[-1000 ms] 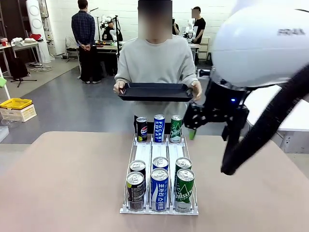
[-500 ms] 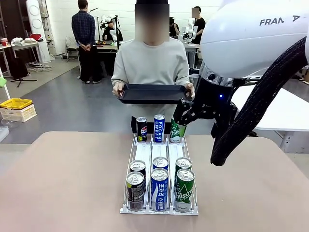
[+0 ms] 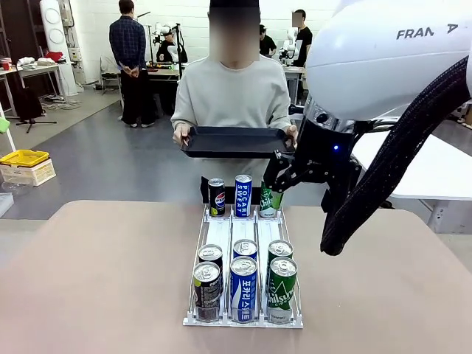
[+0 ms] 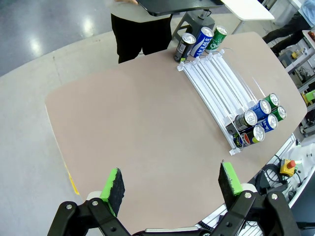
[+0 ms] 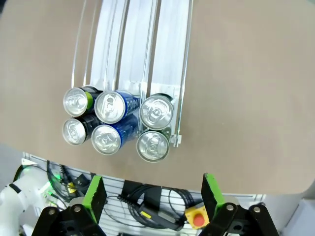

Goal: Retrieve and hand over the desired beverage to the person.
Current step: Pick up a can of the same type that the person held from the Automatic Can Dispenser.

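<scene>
The left pincer (image 4: 170,176) gapes (green pads (image 4: 112,189) wide apart) above the table (image 4: 138,128), can rack (image 4: 216,91) beyond.

- Left of the rack (image 3: 220,234), the table (image 3: 96,280) lies bare, with wide room under my left gripper (image 4: 172,184), pads spread.
- Six cans (image 3: 243,284) crowd the rack's near end; the middle lanes are free.
- Three far cans (image 3: 243,195) stand close together, the person's tray (image 3: 234,140) above and beyond them.
- My right arm (image 3: 383,66) blocks the right side.
</scene>
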Robot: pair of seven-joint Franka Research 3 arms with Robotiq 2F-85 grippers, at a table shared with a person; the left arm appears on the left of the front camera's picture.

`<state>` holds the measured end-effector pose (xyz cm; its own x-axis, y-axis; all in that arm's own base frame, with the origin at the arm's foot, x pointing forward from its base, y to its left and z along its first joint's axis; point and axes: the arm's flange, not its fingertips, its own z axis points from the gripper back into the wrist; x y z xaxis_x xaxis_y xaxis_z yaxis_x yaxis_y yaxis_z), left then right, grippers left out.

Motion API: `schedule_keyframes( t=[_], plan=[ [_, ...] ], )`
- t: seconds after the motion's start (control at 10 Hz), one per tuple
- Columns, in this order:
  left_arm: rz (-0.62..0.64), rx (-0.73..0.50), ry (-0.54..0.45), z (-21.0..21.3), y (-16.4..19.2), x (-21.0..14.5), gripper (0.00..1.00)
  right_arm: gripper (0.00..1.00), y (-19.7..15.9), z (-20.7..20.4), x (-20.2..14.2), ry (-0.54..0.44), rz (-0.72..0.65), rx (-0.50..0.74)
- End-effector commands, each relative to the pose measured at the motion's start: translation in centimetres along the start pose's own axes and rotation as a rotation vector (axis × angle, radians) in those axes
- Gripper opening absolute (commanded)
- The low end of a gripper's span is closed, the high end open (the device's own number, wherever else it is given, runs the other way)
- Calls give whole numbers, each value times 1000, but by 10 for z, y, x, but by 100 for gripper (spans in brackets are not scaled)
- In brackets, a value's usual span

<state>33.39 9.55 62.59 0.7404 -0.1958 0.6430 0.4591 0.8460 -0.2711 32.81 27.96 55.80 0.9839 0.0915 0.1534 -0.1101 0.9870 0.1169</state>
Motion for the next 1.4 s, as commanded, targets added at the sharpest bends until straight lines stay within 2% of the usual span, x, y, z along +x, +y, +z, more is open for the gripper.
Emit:
schedule_keyframes(
  t=[0.0,0.2,0.5,0.7,1.3],
  plan=[
    [-8,-8,-17,0,2,1,100,100,18,-24,-9,-5,-76,-25],
    [-8,-8,-17,0,2,1,100,100,24,-48,-13,-15,-122,-115],
    [-8,-8,-17,0,2,1,100,100,25,-81,-21,15,-176,-151],
    [-8,-8,-17,0,2,1,100,100,20,-103,-16,58,-152,-78],
    [-8,-8,-17,0,2,1,100,100,10,-127,-14,91,-106,-70]
  ],
)
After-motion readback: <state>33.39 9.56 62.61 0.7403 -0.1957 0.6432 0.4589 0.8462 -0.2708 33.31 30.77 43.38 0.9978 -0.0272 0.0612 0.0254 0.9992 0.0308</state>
